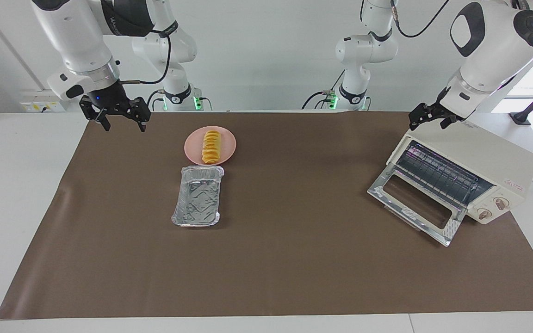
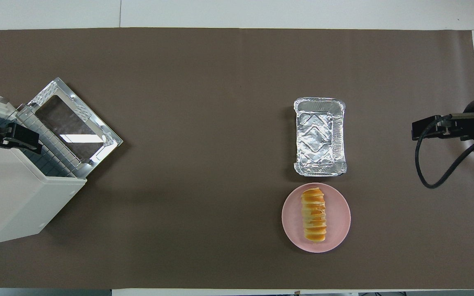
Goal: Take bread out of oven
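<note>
- Bread [image 1: 211, 146]: a ridged golden-yellow loaf lying lengthwise on the pink plate [image 1: 227, 138], which serves as the landmark for every place given below.
- Pink plate: a round dish on the brown mat [image 1: 294, 259] that covers the worktop [image 1: 12, 185]; it sits toward the right arm's end and close to the mat's edge nearest the robots.
- Foil tray [image 1: 197, 196]: a silver rectangular container with nothing in it, just beside the plate and farther from the robots than the plate; their rims nearly touch.
- Oven [image 1: 484, 162]: a cream-white toaster oven, well apart from the plate, toward the left arm's end of the worktop. Its glass door [image 1: 414, 203] hangs open and down onto the mat (the wire rack [image 1: 437, 175] inside carries nothing visible), and two round knobs [image 1: 493, 208] sit at the front corner.
- Right tool [image 1: 120, 122]: raised in the air over the mat's edge, off to the plate's side toward the right arm's end; its fingers stand apart and hold nothing.
- Left tool [image 1: 430, 119]: raised over the top corner of the oven nearest the robots, well apart from the plate; its fingers stand apart and hold nothing (in the overhead view it appears over the oven's open front [image 2: 8, 137]).
</note>
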Action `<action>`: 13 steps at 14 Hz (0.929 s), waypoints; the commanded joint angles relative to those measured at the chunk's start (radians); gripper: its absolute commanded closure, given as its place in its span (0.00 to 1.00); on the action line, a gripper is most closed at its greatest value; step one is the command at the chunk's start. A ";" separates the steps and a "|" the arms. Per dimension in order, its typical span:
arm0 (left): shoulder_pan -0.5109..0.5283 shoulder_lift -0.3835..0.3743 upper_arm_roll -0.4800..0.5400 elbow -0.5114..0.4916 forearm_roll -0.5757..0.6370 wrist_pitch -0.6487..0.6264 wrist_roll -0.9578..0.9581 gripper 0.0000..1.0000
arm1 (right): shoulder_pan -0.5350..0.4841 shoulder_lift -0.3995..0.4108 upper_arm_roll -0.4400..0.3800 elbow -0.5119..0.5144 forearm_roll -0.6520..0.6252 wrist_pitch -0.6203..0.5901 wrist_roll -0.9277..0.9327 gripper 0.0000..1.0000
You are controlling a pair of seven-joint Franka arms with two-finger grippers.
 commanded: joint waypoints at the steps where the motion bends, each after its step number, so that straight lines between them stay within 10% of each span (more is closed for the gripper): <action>1: 0.004 -0.019 -0.002 -0.012 0.017 0.012 0.000 0.00 | 0.037 -0.005 -0.036 -0.007 0.001 0.002 -0.014 0.00; 13: 0.004 -0.019 -0.002 -0.012 0.017 0.012 0.000 0.00 | 0.054 0.063 -0.094 0.088 -0.009 -0.080 -0.042 0.00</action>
